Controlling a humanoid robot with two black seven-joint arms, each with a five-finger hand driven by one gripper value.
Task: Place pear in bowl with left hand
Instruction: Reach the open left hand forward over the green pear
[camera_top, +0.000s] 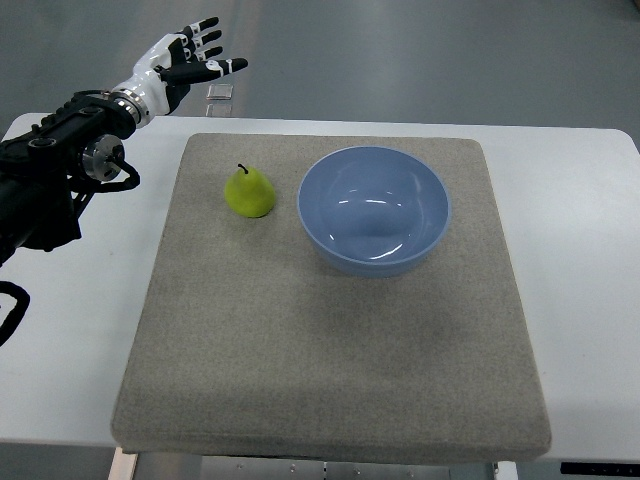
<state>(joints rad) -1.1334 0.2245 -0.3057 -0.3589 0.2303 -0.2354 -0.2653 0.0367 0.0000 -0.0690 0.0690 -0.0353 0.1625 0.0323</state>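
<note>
A white table (585, 260) fills most of the view, its far edge running across near the top and its near edge showing at the bottom. On it lies 1 square grey-beige mat (330, 350) with a coarse felt-like weave and rounded corners, leaving bare white margins left, right and behind. Beyond the table, the grey floor (420, 55) stretches away, and 1 small clear, flat piece (219, 91) rests on it near the table's far edge.

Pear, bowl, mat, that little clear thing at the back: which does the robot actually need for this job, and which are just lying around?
Needed:
pear
blue bowl, empty
left hand, open, past the table's far edge

Just there:
grey mat
white table
small clear object
</note>
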